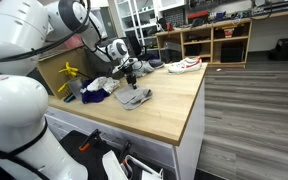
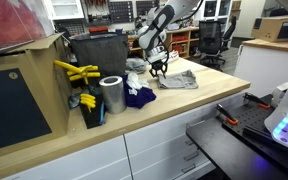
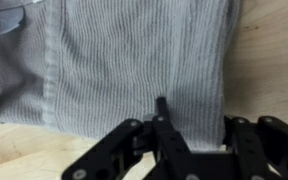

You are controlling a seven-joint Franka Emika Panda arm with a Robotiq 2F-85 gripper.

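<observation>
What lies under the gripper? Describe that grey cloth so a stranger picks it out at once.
On the light wooden tabletop, find the black robot gripper hanging above it. Directly below it lies the grey ribbed cloth, spread flat. Its neighbours, a dark blue cloth and a white cloth, are crumpled; only this one is grey with fine ribs.

The grey cloth (image 1: 134,97) is a finely ribbed knit piece that lies spread out nearly flat, with a few soft folds along one edge, about midway across the light wooden counter (image 1: 179,115), its ribs running lengthwise in the wrist view.
</observation>
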